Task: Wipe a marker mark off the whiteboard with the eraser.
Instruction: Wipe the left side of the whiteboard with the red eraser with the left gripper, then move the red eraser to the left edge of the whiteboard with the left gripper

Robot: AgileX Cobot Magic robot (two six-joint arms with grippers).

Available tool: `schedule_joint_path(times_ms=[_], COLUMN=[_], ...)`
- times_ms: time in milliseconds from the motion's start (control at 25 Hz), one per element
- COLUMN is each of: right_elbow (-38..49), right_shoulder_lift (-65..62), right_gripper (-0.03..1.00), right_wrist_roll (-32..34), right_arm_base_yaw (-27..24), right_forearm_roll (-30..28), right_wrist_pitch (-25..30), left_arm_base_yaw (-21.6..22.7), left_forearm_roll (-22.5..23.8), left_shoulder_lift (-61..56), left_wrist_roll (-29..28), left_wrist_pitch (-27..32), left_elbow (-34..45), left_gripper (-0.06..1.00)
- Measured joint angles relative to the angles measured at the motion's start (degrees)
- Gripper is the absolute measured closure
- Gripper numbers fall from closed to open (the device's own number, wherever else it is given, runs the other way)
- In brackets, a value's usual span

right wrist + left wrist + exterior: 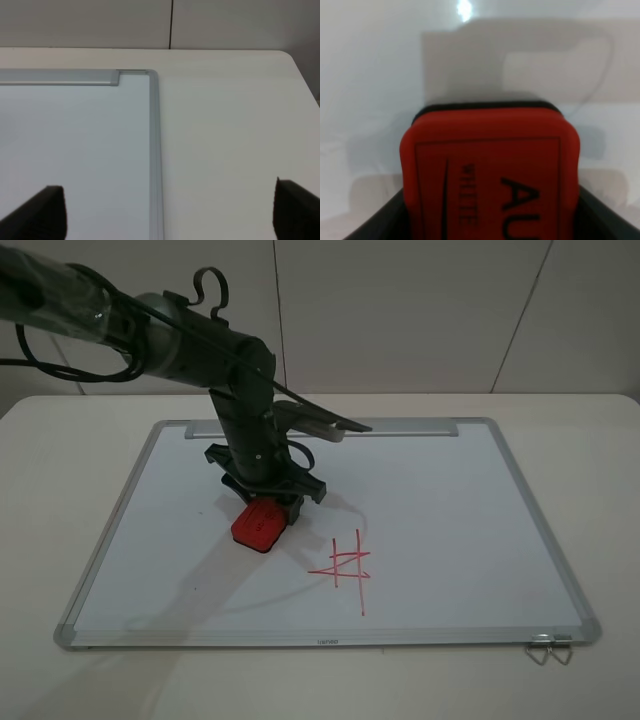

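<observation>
Left fingers [268, 498] clench the red rectangular eraser [257, 525] down on the silver-framed whiteboard [450, 500]; no curly scribble shows, only a hash [345, 565] rightward.

eraser [260, 524]: red, black lettering, black base. whiteboard [450, 500]: white, silver frame. crossed-line hash [345, 565]: red. table [600, 440]: off-white. arm [240, 390]: dark grey.

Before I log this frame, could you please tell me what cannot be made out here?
Whiteboard beneath the eraser: exterior high, covered by eraser and left claw.
Eraser lettering: left wrist, cut off by the frame edge.
Print on whiteboard frame: exterior high, too small.
</observation>
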Motion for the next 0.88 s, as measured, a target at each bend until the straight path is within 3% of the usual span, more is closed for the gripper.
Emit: schedule_joint_path(times_ms=[200,400,560,680,880], right_elbow=[0.00,0.00,0.00,0.00,0.00], right_shoulder_lift=[0.00,0.00,0.00,0.00,0.00], right_gripper=[0.26,0.26,0.26,0.26,0.26], right_wrist_roll=[0.00,0.00,0.00,0.00,0.00], right_arm_base_yaw=[0.00,0.00,0.00,0.00,0.00], right_forearm_roll=[0.00,0.00,0.00,0.00,0.00], right_wrist_pitch=[0.00,0.00,0.00,0.00,0.00], left_arm_base_yaw=[0.00,0.10,1.47,2.88,5.60], left_forearm_roll=[-0.74,3.63,4.21,4.33,4.35], left_shoulder_lift=[-3.01,-9.37,-11.94,-13.85,-19.46], left_wrist_roll=[-3.23,-8.11,-9.72,-10.62,-13.93], left_wrist_pitch=[2.82,5.99,7.54,6.39,-0.85], left_elbow=[1.66,1.88,4.02,8.96,20.28], left_gripper=[0.37,0.37,0.37,0.37,0.37])
